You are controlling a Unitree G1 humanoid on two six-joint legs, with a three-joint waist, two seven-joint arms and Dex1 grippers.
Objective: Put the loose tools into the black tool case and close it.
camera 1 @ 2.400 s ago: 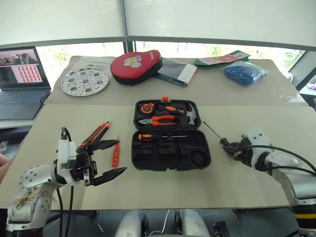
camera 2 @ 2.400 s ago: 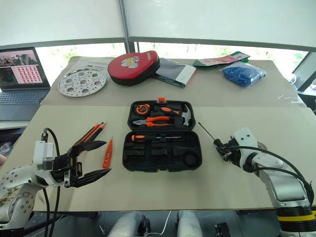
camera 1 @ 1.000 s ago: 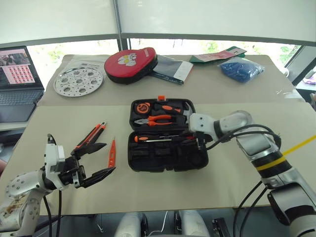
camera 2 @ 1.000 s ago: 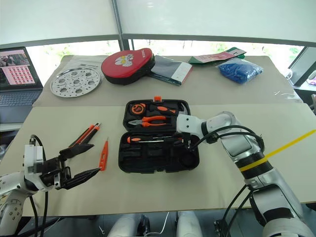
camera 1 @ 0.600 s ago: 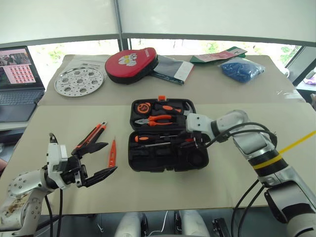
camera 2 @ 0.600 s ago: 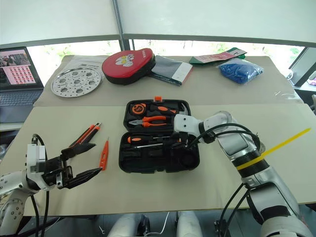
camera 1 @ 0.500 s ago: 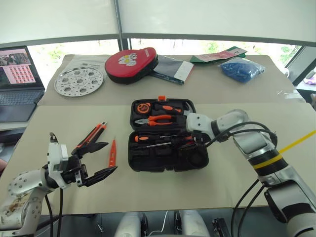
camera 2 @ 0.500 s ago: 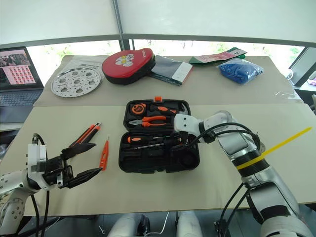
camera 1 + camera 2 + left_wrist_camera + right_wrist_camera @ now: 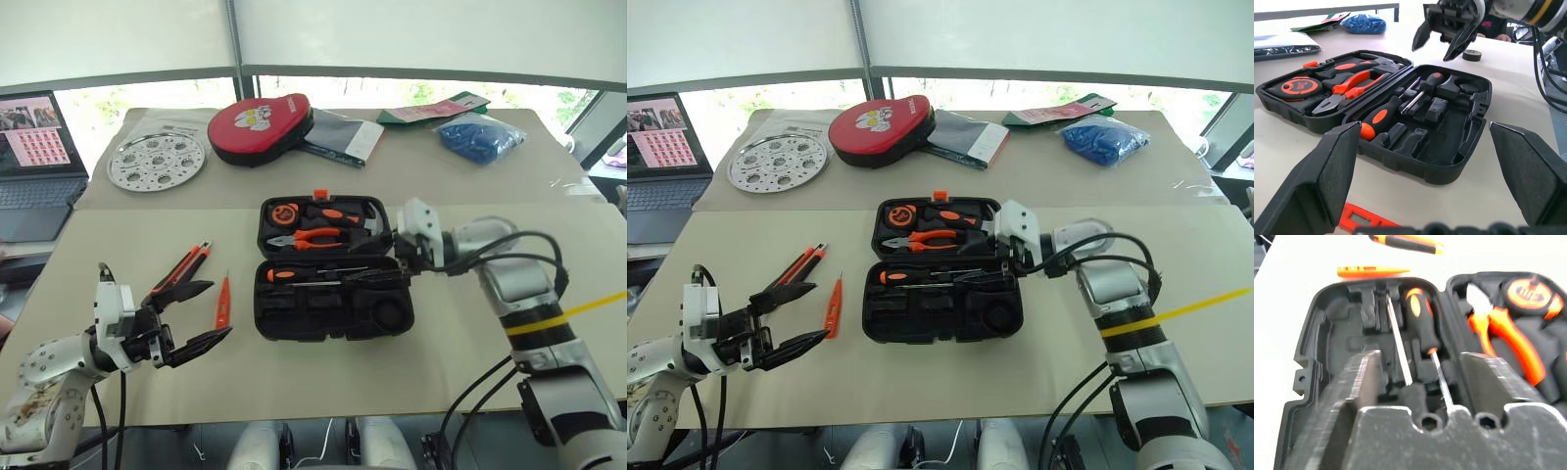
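Right wrist view: screwdrivers (image 9: 1420,323) between parted fingers (image 9: 1359,382).

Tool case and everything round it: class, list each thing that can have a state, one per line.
Black tool case: open, halves flat.
Two screwdrivers: inside the case.
Utility knife: loose on the table.
Tester pen: loose on the table.
Left end effector: open, empty.
Right end effector: open, empty, above the case.
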